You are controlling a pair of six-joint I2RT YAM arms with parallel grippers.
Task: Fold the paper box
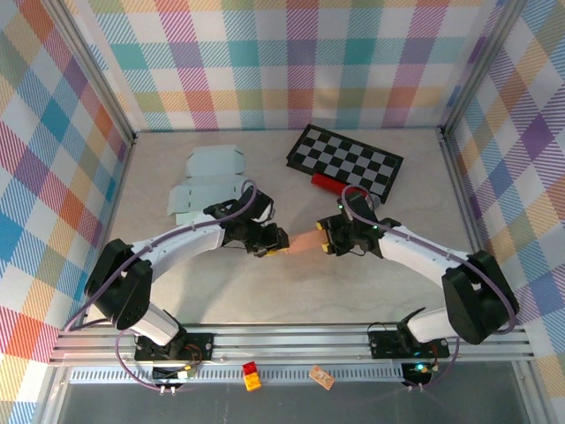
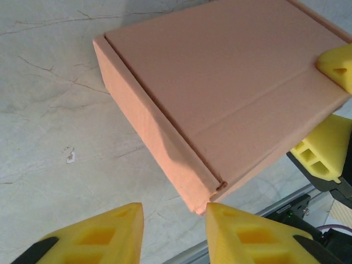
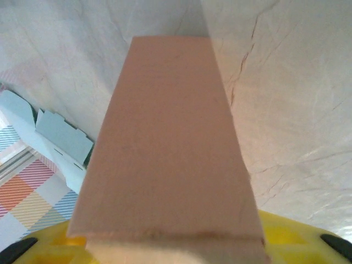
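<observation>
Inventory as observed.

- Table (image 1: 265, 300): one.
- Pink paper box (image 1: 303, 245): one, closed up.
- Light blue flat carton blanks (image 1: 207, 181): one cluster; whether it is one sheet or two cannot be determined.
- Black-and-white chequered board (image 1: 346, 160): one.
- Red item (image 1: 328, 183) at the board's near edge: one.
- Robot arms: two, each with one end effector, namely the left end effector (image 1: 281, 240) and the right end effector (image 1: 326, 241), giving four yellow fingers in all.
- Front rail (image 1: 291, 340): one small red-and-yellow block (image 1: 252, 376) and one small brown tag (image 1: 321, 378).
</observation>
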